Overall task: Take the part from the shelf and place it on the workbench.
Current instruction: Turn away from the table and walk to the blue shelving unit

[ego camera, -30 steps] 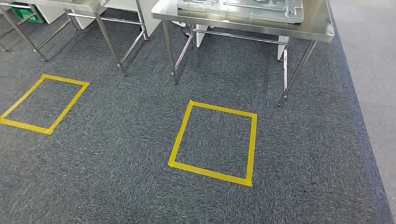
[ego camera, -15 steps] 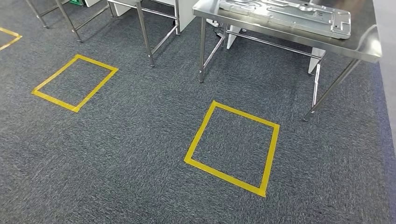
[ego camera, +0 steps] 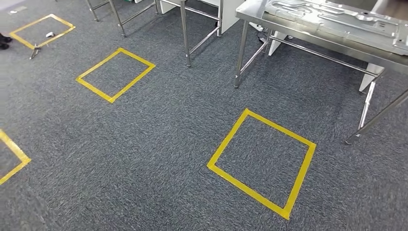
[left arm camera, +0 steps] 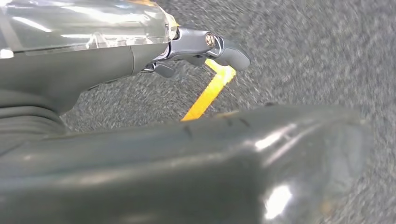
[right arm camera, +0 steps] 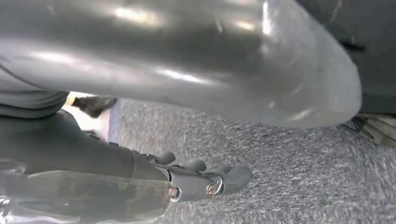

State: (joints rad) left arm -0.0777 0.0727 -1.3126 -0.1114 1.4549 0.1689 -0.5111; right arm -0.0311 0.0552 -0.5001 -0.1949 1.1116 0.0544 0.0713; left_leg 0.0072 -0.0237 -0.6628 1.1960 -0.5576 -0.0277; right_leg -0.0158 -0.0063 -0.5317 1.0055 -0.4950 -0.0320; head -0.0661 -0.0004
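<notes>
A steel workbench (ego camera: 298, 30) stands at the far right in the head view, with a flat stamped metal part (ego camera: 337, 17) lying on its top. My left hand (left arm camera: 201, 46) hangs over the grey carpet with its fingers stretched out and nothing in them. My right hand (right arm camera: 201, 179) also hangs above the carpet, fingers extended and holding nothing. No shelf is in sight.
Yellow tape squares mark the carpet: one before the workbench (ego camera: 262, 161), one further left (ego camera: 115, 73), two at the far left (ego camera: 42, 30). The legs of a second steel table (ego camera: 185, 33) stand at the back. A dark shoe (ego camera: 4, 41) shows at the left edge.
The camera has turned left: the whole scene has slid to the right, the workbench now sits at the right edge and more yellow squares have come in on the left.
</notes>
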